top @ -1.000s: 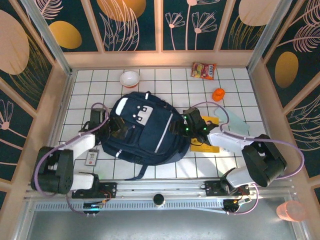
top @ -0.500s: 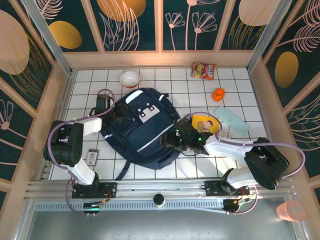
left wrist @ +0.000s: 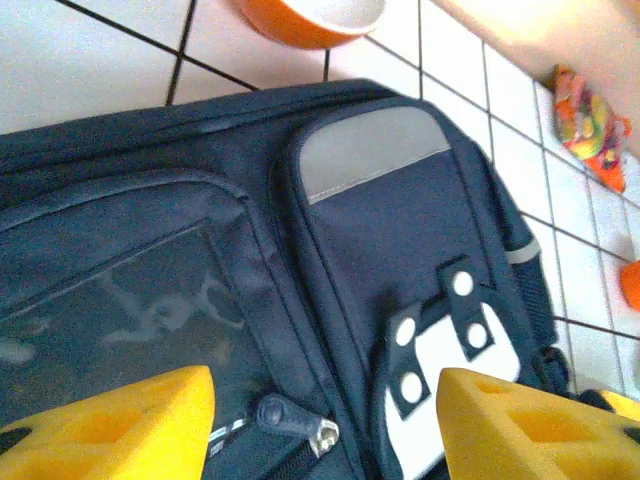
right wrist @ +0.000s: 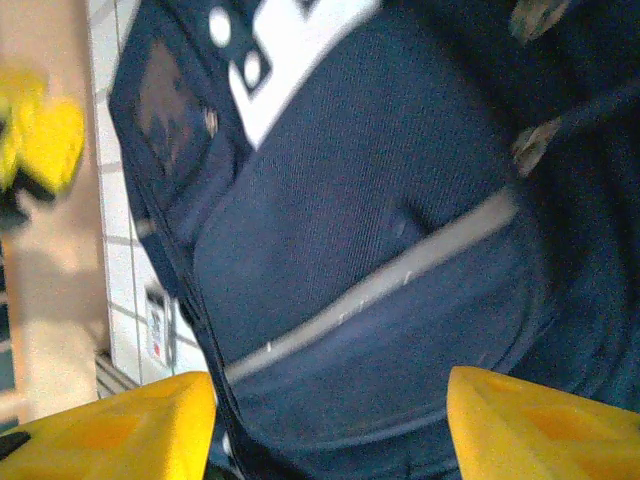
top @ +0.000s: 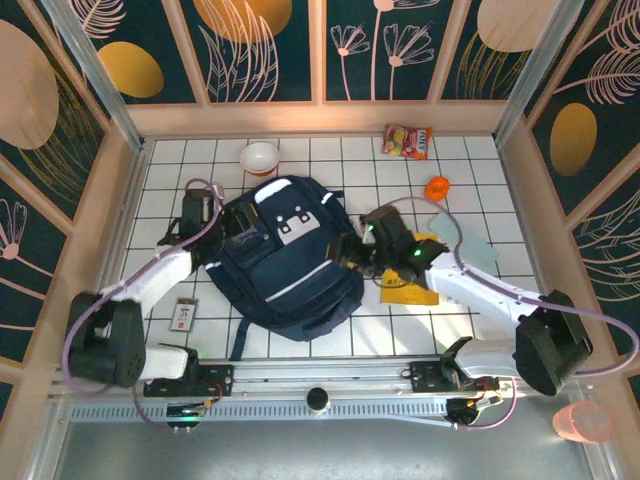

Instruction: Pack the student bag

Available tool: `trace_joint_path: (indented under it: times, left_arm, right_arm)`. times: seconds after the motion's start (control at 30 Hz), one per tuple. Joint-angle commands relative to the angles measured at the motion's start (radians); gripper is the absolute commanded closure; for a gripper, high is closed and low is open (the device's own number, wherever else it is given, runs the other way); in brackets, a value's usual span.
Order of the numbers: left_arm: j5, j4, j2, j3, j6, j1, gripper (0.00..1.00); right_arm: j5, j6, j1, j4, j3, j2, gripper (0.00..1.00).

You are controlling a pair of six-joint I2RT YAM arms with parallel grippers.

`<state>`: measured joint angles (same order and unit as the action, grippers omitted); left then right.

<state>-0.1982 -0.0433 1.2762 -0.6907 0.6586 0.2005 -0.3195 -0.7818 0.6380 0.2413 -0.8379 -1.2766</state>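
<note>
Lying front-up near the middle of the tiled surface (top: pixel 160 165), the bag (top: pixel 290 270) shows its grey patch (top: pixel 288 228) and two pale stripes. The left hand (top: pixel 234 228) sits at the bag's upper left edge. Its wrist view has the yellow fingers (left wrist: pixel 110 420) spread wide, with a zipper pull (left wrist: pixel 292 415) lying on the fabric between them, not pinched. The right hand (top: pixel 348 252) is at the bag's right side, over the fabric. Its fingers (right wrist: pixel 545 420) are spread too, with nothing between them and the bag's front panel beyond. Whether either hand touches the fabric I cannot tell.

Past the bag's top stands a bowl (top: pixel 259 157), just apart from it. A snack packet (top: pixel 408 141) lies near the far wall, and a small orange thing (top: pixel 437 188) lies nearer, to the right of the bag. A flat yellow thing (top: pixel 408 290) lies partly under the right arm, near a pale green one (top: pixel 478 250). A small card (top: pixel 183 315) lies on the surface off the bag's lower left, beside the left arm.
</note>
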Motion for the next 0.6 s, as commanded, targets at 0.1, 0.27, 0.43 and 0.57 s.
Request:
trace_joint_path:
  times: [0.1, 0.27, 0.43, 0.57]
  left_arm:
    - [-0.023, 0.042, -0.092, 0.233, 0.136, -0.014, 0.55]
    - [-0.036, -0.051, -0.081, 0.298, 0.099, -0.014, 0.63]
    - [-0.108, -0.128, 0.084, 0.253, 0.02, 0.004, 0.69]
    - [-0.111, -0.179, 0.186, 0.185, 0.007, 0.073, 0.7]
  right_arm:
    - [-0.029, 0.2, -0.139, 0.013, -0.108, -0.194, 0.4]
    - [-0.043, 0.182, -0.136, -0.143, -0.029, -0.307, 0.44]
    - [-0.036, 0.119, -0.097, -0.223, 0.105, -0.287, 0.46]
    - [0.033, 0.032, -0.008, -0.211, 0.212, -0.165, 0.46]
